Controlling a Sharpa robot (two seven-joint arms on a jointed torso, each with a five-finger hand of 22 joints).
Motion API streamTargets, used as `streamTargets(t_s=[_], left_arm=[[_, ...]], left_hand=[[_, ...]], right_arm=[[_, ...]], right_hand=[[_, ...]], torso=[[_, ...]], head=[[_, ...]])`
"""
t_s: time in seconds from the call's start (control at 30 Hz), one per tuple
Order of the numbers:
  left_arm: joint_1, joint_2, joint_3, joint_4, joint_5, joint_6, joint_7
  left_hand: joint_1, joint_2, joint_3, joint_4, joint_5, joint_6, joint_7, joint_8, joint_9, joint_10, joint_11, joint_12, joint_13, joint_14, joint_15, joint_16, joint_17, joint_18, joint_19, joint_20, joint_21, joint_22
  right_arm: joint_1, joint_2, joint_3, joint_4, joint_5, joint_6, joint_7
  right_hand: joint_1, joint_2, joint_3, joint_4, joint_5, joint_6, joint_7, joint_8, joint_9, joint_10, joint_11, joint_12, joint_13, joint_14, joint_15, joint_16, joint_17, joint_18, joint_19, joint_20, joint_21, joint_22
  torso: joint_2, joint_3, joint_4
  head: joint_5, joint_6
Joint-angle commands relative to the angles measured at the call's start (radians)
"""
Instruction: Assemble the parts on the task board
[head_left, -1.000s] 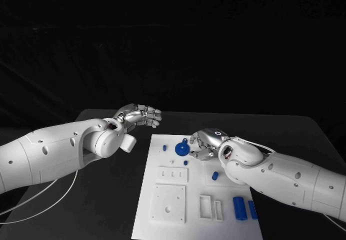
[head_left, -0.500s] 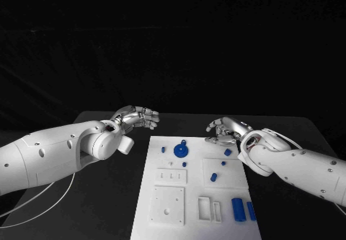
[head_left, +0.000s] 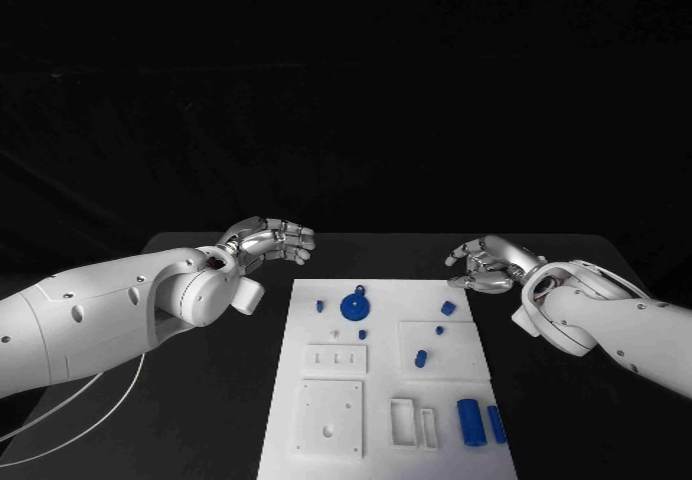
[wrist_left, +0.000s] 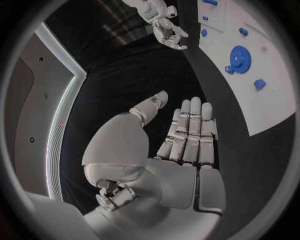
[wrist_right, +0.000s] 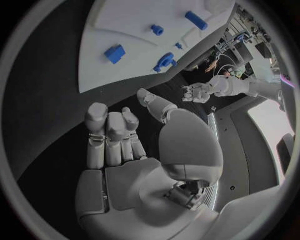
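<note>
Head view: left hand (head_left: 271, 241) and right hand (head_left: 488, 262) both empty w/ fingers close together, off the board's (head_left: 387, 400) far corners.

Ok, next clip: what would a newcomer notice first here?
First the white task board in the middle of the black table, dotted with small blue parts, a blue cylinder by its near right corner the largest. Then the two silver hands over the dark table at the board's far corners, off it and holding nothing: the left hand with fingers nearly straight, the right hand likewise empty.
</note>
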Motion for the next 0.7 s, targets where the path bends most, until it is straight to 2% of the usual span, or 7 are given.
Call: streamTargets(t_s=[0.03,0.07,0.1,0.17,0.3,0.43,0.7], left_arm=[[0.001,0.0,0.001,0.003,-0.002,0.004,0.009],[0.001,0.0,0.001,0.003,-0.002,0.005,0.009],[0.001,0.0,0.001,0.003,-0.002,0.006,0.009],[0.001,0.0,0.0,0.003,-0.002,0.007,0.009],[0.001,-0.004,0.0,0.005,-0.002,0.008,0.009],[0.0,-0.009,0.0,0.006,-0.002,0.008,0.009],[0.0,-0.011,-0.001,0.006,-0.002,0.009,0.009]], left_hand=[[-0.012,0.0,0.002,0.007,-0.005,-0.007,0.027,-0.006,-0.001,-0.005,0.0,-0.003,0.001,-0.006,0.003,0.007,-0.001,0.018,-0.003,0.0,0.004,0.017],[-0.012,0.0,0.002,0.007,-0.005,-0.007,0.027,-0.006,-0.001,-0.005,0.0,-0.003,0.001,-0.006,0.003,0.007,-0.001,0.018,-0.003,0.0,0.004,0.017],[-0.012,0.0,0.002,0.007,-0.005,-0.007,0.027,-0.006,-0.001,-0.005,0.0,-0.003,0.001,-0.006,0.003,0.007,-0.001,0.018,-0.003,0.0,0.004,0.017],[-0.011,0.0,0.002,0.007,-0.005,-0.007,0.026,-0.006,-0.001,-0.004,0.0,-0.003,0.002,-0.006,0.003,0.007,-0.001,0.018,-0.003,0.0,0.004,0.017],[-0.011,0.0,0.002,0.007,-0.005,-0.007,0.026,-0.006,-0.001,-0.004,0.0,-0.003,0.002,-0.006,0.003,0.007,-0.001,0.018,-0.003,0.0,0.004,0.017],[-0.011,0.0,0.002,0.006,-0.005,-0.006,0.026,-0.006,-0.001,-0.004,0.0,-0.003,0.002,-0.006,0.003,0.007,-0.002,0.018,-0.003,0.0,0.004,0.017],[-0.01,0.0,0.002,0.006,-0.005,-0.006,0.026,-0.006,-0.001,-0.004,0.0,-0.003,0.002,-0.006,0.003,0.007,-0.002,0.019,-0.003,0.0,0.004,0.017]], right_arm=[[0.0,-0.003,0.0,-0.002,-0.046,0.04,0.018],[0.0,-0.006,0.0,-0.003,-0.058,0.036,0.013],[0.0,-0.007,0.0,-0.003,-0.062,0.036,0.011],[0.0,-0.011,0.0,-0.003,-0.063,0.04,0.005],[-0.002,-0.016,-0.001,-0.007,-0.072,0.058,0.004],[-0.008,-0.015,-0.002,-0.018,-0.096,0.069,0.004],[-0.026,-0.017,-0.007,-0.022,-0.136,0.091,-0.02]], right_hand=[[0.009,0.0,0.002,-0.008,0.003,0.015,0.01,-0.002,-0.002,-0.007,-0.002,0.004,-0.001,-0.002,0.002,-0.007,0.001,0.101,-0.003,0.005,-0.005,0.016],[0.009,-0.001,0.002,-0.009,0.003,0.016,0.01,-0.001,-0.002,-0.007,-0.002,0.004,-0.001,-0.002,0.002,-0.007,0.001,0.101,-0.003,0.005,-0.005,0.016],[0.008,-0.002,0.002,-0.009,0.002,0.018,0.01,-0.001,-0.001,-0.007,-0.002,0.004,-0.002,-0.002,0.002,-0.007,0.001,0.101,-0.002,0.006,-0.005,0.016],[0.001,-0.004,0.0,-0.006,0.001,0.022,0.009,0.001,-0.001,-0.006,-0.003,0.005,-0.002,-0.001,0.001,-0.007,0.002,0.101,-0.001,0.008,-0.004,0.016],[0.011,-0.002,0.009,-0.015,0.004,0.037,0.004,0.009,0.001,-0.006,-0.008,0.005,-0.003,-0.001,-0.003,-0.009,0.002,0.101,-0.001,0.009,-0.005,0.016],[0.05,0.004,0.064,-0.035,0.019,0.048,0.0,0.012,0.0,-0.006,-0.012,0.003,-0.005,-0.001,-0.007,-0.013,0.001,0.101,-0.004,0.013,-0.008,0.015],[0.05,0.002,0.099,-0.044,0.022,0.08,-0.008,0.028,0.005,-0.006,-0.018,0.003,-0.006,-0.001,-0.012,-0.016,0.002,0.101,-0.005,0.02,-0.007,0.017]], torso=[[0.0,0.0038,-0.0042],[0.0,0.005,-0.0057],[0.0,0.0038,-0.0048],[0.0,0.0057,-0.0061],[0.0,0.0046,-0.0043],[0.001,0.0035,-0.005],[0.001,0.0017,-0.0004]], head=[[-0.005,0.003],[-0.008,0.003],[-0.01,0.004],[-0.011,0.005],[-0.018,0.004],[-0.026,0.006],[-0.041,0.004]])
